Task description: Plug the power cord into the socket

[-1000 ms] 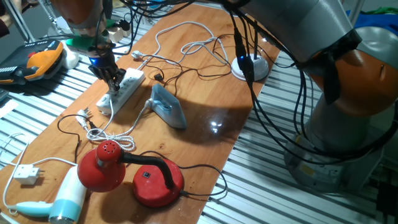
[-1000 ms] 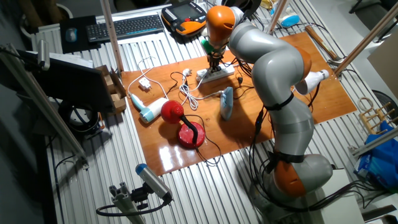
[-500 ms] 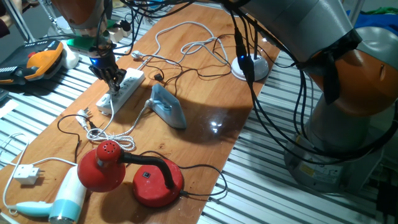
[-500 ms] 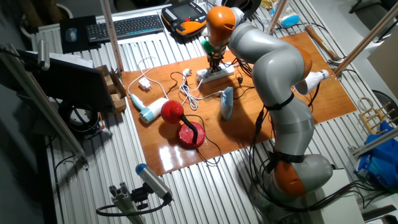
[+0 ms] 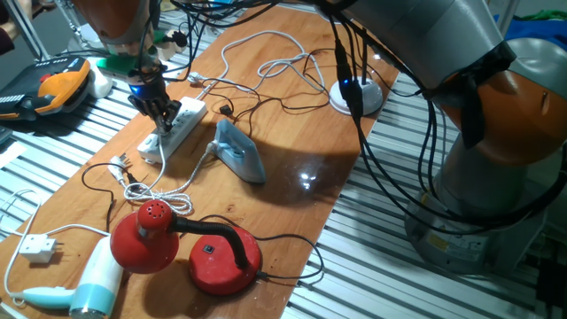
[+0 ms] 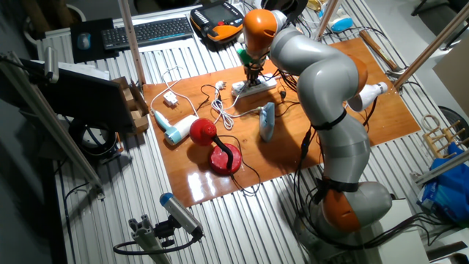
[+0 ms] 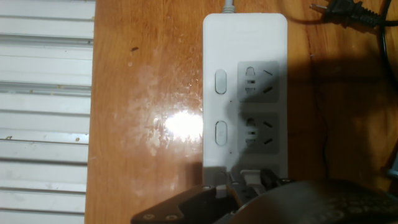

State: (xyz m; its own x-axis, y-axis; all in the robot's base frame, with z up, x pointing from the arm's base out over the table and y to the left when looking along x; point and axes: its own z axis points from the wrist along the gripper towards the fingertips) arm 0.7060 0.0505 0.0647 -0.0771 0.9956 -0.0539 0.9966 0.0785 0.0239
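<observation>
The power strip [image 5: 174, 128] lies at the far left of the wooden surface [image 5: 292, 177], gripper [image 5: 163, 118] directly over it. Jaws are closed on a white plug. A black plug [image 7: 341, 7] lies just beside the strip. Advise a straight, square press over one outlet. No legible writing.

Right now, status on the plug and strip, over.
End effector down on the power strip, jaws closed on a white plug. A black plug lies loose beside the strip. Two outlets empty.
</observation>
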